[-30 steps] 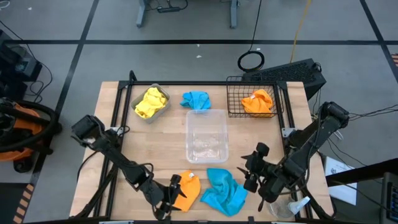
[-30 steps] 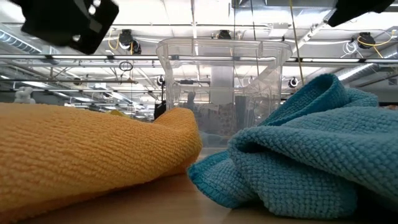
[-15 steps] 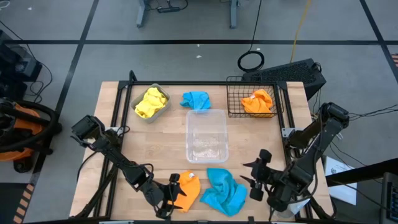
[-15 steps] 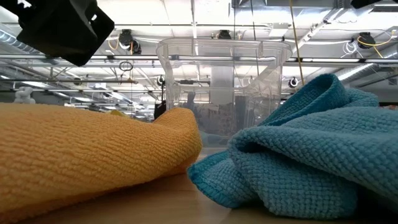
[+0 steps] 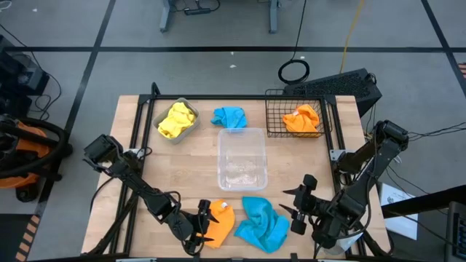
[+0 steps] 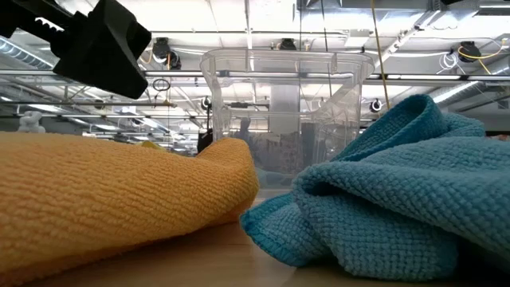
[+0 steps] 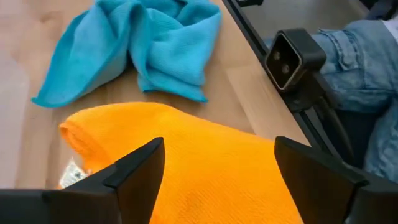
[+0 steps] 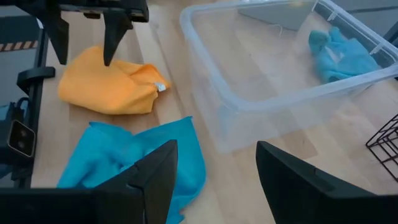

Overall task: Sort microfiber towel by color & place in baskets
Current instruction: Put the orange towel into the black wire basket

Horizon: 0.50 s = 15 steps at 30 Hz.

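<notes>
Pick-up of orange towel [image 5: 219, 222]: left gripper [image 5: 206, 223] spread over it; next, descent and closing. Right gripper [image 5: 297, 206] spread, waiting.

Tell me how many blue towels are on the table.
2. One blue towel lies at the near edge beside the orange towel; the other blue towel lies at the far side, behind the clear tub. None seems hidden.

Bench layout, front to back
Two towels [image 5: 218, 222] [image 5: 261, 224] side by side at front edge; tub [image 5: 242, 158] mid-bench behind them; bin [image 5: 162, 118], loose towel [image 5: 230, 116], mesh basket [image 5: 275, 116] along back edge, one towel in bin and basket each.
</notes>
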### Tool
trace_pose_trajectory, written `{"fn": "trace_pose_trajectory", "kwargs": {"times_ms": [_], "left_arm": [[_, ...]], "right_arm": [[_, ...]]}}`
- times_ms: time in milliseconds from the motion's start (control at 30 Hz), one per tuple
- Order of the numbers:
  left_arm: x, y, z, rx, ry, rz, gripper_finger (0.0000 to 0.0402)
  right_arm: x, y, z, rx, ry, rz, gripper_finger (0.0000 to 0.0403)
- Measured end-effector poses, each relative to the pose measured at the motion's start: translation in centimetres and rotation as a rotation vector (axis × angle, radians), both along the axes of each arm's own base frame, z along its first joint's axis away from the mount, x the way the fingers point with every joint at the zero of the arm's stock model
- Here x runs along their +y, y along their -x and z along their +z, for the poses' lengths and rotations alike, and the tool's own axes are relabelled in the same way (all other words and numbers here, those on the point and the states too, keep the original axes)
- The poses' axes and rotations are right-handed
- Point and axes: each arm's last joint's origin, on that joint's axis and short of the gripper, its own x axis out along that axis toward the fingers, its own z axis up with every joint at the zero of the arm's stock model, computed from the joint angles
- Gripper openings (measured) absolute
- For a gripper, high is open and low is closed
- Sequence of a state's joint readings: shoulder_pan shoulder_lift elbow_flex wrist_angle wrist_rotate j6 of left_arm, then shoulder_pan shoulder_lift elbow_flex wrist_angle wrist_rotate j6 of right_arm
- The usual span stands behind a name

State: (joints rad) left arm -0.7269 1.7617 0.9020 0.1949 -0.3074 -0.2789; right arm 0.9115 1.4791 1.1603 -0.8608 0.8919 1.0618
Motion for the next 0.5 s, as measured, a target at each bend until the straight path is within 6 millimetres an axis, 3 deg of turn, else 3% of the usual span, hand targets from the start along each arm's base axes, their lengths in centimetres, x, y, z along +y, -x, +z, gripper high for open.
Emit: {"fn": "trace_pose_trajectory", "kwargs": {"times_ms": [167,500], "left_arm": [[-0.3,-0.1,-1.1,0.04,0.002,-0.045,0.0313],[0.5,-1.4,-6.0,0.145,-0.045,0.029,0.0313]], "right_arm": [[0.4,-0.3,-0.8,0.02,0.022,0.004,0.021],[0.6,-0.5,-1.1,0.027,0.049,0.019,0.021]]}}
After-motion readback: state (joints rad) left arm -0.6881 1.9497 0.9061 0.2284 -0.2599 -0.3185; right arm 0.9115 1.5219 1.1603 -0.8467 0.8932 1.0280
